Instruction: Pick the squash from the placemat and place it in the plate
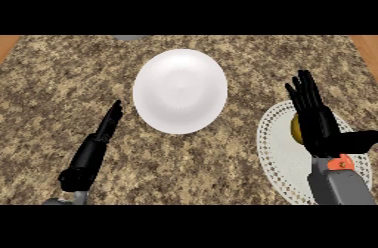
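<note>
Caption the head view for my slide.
Open right robot hand over the squash on the placemat; white plate empty.

- Open counter [66, 82] between the plate [179, 90] and the placemat [275, 157]: bare strip, passable.
- Right hand [316, 123] hangs over the placemat at the counter's right edge, fingers straight, covering most of the squash [295, 129]; only a sliver shows at its left.
- Left hand [94, 144] stands edge-on left of the plate, near the front edge.
- Plate top bare.
</note>
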Controlling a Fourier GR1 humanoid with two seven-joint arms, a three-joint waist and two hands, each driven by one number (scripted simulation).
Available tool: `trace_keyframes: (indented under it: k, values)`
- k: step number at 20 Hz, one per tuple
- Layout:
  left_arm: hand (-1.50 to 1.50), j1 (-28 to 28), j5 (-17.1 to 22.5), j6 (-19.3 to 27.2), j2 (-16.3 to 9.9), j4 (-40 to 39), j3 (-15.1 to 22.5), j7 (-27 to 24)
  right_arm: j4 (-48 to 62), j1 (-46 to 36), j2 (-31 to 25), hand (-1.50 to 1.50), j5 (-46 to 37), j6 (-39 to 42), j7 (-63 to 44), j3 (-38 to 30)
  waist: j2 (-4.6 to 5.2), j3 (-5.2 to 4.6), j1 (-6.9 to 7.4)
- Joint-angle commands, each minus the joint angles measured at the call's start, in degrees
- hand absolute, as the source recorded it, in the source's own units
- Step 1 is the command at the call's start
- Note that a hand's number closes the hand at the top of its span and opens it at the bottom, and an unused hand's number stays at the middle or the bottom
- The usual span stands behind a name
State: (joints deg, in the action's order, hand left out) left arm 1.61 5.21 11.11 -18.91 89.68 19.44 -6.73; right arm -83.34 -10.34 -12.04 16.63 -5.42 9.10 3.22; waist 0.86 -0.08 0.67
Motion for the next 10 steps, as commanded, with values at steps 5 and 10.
trace_keyframes:
  k: [5, 10]
  values:
    - [0.00, -1.4, 2.0, 6.1, 0.1, -6.3, -7.5, 7.7, -6.5, 1.4, -12.4, 1.50, 13.2, 30.6, -5.3, 3.5, -1.08, 0.22, -1.25]
    - [0.00, -4.3, 3.5, 6.3, 1.4, -7.6, -7.1, 9.8, -12.2, -5.5, -32.3, 1.50, -18.3, 22.1, 8.6, -1.7, -2.10, -0.04, -2.80]
